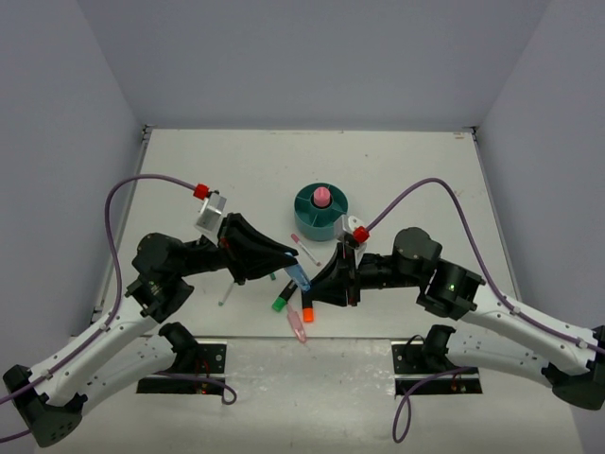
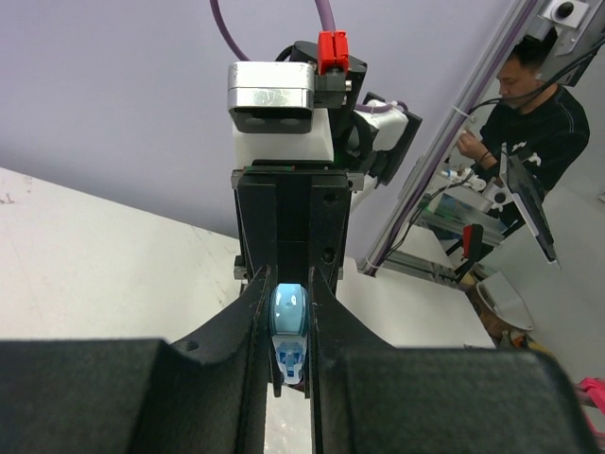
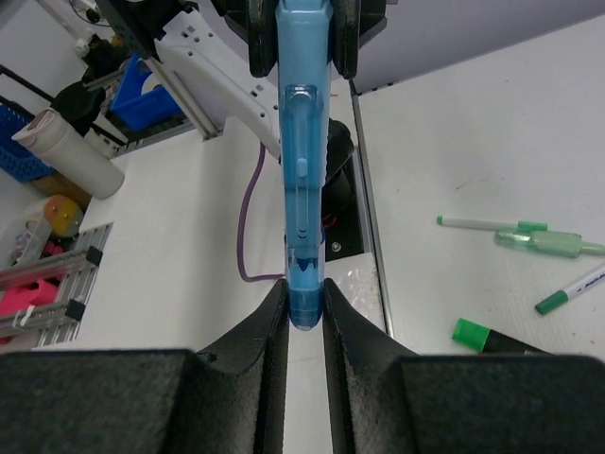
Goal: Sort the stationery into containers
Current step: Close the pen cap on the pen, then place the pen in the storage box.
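A blue marker [image 1: 301, 277] hangs above the table between both grippers. My left gripper [image 1: 294, 265] is shut on its far end; in the left wrist view [image 2: 288, 317] the marker [image 2: 288, 331] shows end-on between the pads. My right gripper [image 1: 311, 287] is shut on its near end; in the right wrist view [image 3: 304, 305] the marker [image 3: 302, 180] runs straight up to the left fingers. The teal organizer [image 1: 304, 203] stands behind, a pink-capped glue stick [image 1: 321, 197] in its central well.
Under the grippers lie a green highlighter [image 1: 282, 300], an orange highlighter [image 1: 307, 313], a pink highlighter [image 1: 298, 327] and a red-tipped white pen [image 1: 304, 249]. A thin white pen [image 1: 226, 294] lies left. The right wrist view shows thin green pens [image 3: 553, 244] and the green highlighter [image 3: 487, 336].
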`<action>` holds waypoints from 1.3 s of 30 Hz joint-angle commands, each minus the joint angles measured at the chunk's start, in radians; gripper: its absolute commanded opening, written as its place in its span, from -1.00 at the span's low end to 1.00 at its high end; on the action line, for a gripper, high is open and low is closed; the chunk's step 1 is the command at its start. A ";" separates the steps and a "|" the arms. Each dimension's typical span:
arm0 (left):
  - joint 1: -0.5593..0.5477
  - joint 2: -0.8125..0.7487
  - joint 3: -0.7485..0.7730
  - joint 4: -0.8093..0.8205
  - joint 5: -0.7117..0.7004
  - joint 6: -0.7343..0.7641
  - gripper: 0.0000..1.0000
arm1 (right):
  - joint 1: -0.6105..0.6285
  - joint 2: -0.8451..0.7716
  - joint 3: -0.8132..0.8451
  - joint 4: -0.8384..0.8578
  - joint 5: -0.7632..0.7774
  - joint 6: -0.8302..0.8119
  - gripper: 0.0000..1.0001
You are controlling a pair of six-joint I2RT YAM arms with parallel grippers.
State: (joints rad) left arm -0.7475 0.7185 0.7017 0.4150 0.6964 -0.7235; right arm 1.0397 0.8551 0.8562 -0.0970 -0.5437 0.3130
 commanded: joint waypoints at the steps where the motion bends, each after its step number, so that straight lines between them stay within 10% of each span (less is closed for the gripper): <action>1: -0.001 0.002 -0.011 0.047 0.027 -0.028 -1.00 | 0.000 -0.007 0.045 0.049 0.015 -0.006 -1.00; 30: -0.012 0.090 -0.159 0.119 -0.020 -0.048 -1.00 | -0.112 0.212 0.490 0.047 0.132 0.074 -1.00; 36: -0.012 0.052 -0.099 -0.045 -0.101 0.041 -1.00 | -0.112 0.198 0.334 0.074 0.100 0.075 -1.00; 38: -0.012 0.064 -0.076 -0.086 -0.143 0.060 -1.00 | -0.112 0.182 0.309 0.085 0.073 0.073 -0.95; 39: -0.012 0.078 -0.031 -0.137 -0.234 0.080 -1.00 | -0.112 0.171 0.300 0.048 0.063 0.065 -0.29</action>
State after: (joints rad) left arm -0.7336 0.7550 0.6215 0.5821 0.4680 -0.7300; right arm 0.9491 1.0806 1.1581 -0.3102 -0.5075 0.3519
